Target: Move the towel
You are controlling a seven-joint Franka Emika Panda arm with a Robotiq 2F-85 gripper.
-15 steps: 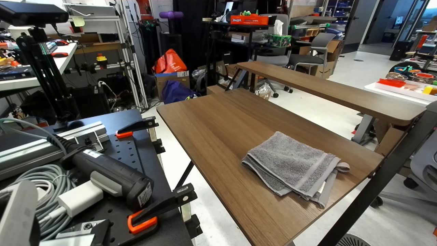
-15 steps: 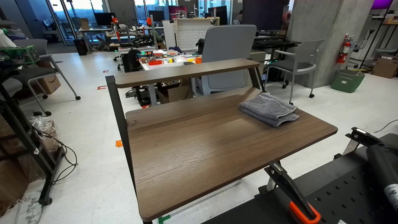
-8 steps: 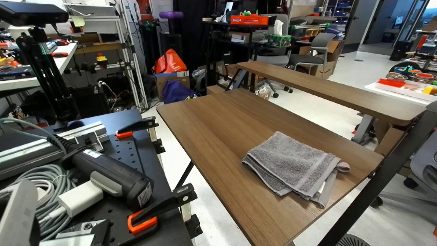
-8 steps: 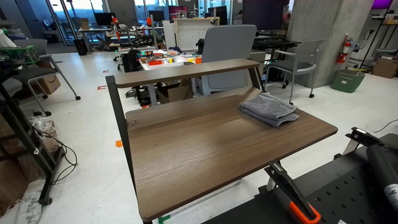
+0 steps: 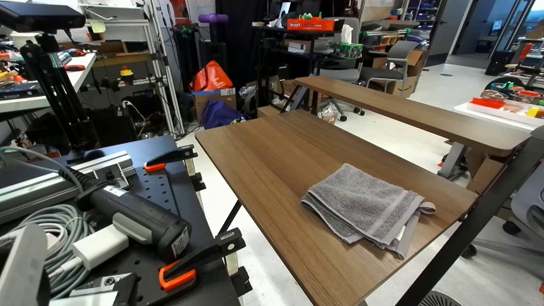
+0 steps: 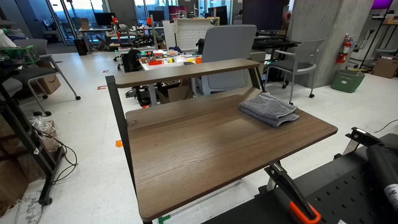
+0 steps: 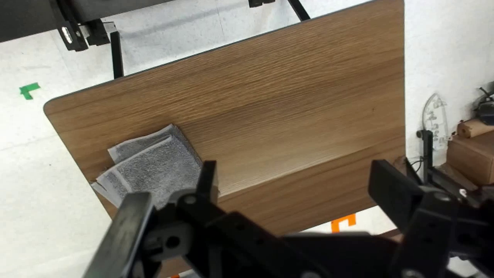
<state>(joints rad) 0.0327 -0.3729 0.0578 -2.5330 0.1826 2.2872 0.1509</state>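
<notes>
A grey folded towel [image 5: 365, 204] lies flat on a brown wooden table [image 5: 263, 157], near one end. It also shows in an exterior view [image 6: 269, 107]. In the wrist view the towel [image 7: 158, 166] is at the lower left, partly hidden by a gripper finger and linkage. My gripper [image 7: 295, 162] is wide open with nothing between its fingers. It appears above the table, with the towel on the left finger's side. The gripper does not show in either exterior view.
A raised wooden shelf [image 6: 186, 72] on dark metal posts [image 6: 119, 124] runs along one long side of the table. A black bench [image 5: 178, 204] with orange-tipped clamps [image 5: 199, 263] and a handheld black device [image 5: 131, 212] stands along the opposite side, across a floor gap.
</notes>
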